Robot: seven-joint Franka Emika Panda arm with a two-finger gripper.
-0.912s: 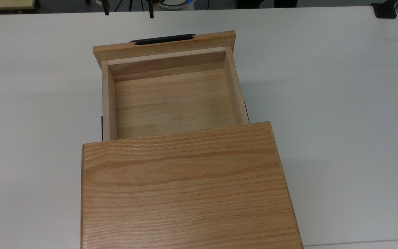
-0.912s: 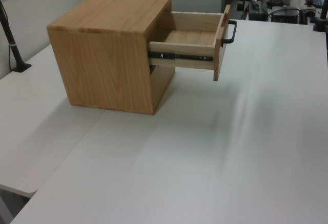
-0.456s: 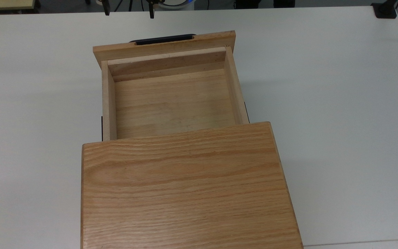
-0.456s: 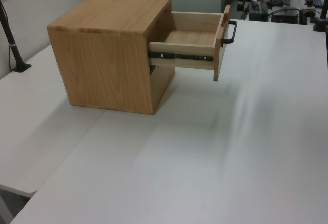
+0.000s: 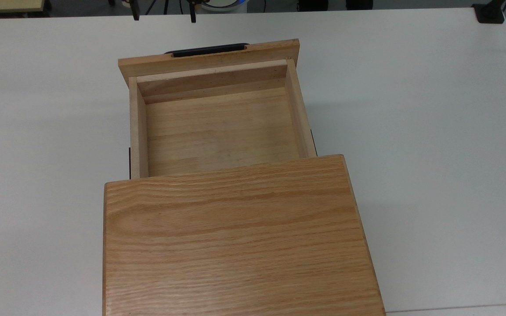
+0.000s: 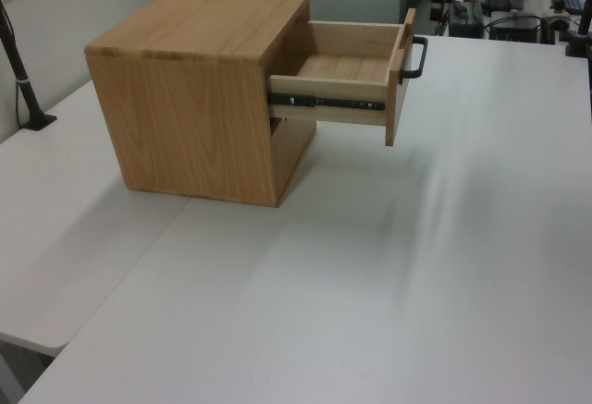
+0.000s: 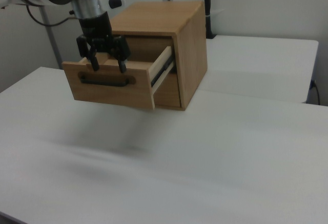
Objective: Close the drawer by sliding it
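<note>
Drawer (image 5: 218, 131) stands pulled well out of the oak cabinet (image 5: 235, 237), its shallow light-wood box bare inside. In the top view it reaches from under the cabinet's grained top toward the far edge of the white table (image 5: 433, 131), with the wider front panel (image 5: 209, 59) at its far end and the black bar handle (image 5: 207, 49) just beyond that panel. In the left view the drawer (image 6: 347, 76) juts from the upper part of the cabinet (image 6: 194, 108) toward the left view's right, a dark slide rail (image 6: 326, 103) running along its side wall, and the handle (image 6: 416, 57) sticks out from the front panel.

In the right view the robot's hand (image 7: 106, 66) hangs above the front panel (image 7: 110, 88), its two dark fingers (image 7: 122, 60) spread apart and pointing down, released and holding nothing. The fingertips sit at about the level of the panel's top edge, above the handle (image 7: 105, 81); whether they touch the wood cannot be told. The arm's white and grey wrist (image 7: 87, 1) rises toward the right view's upper left. The cabinet (image 7: 179, 55) sits on the table (image 7: 205, 157).
</note>
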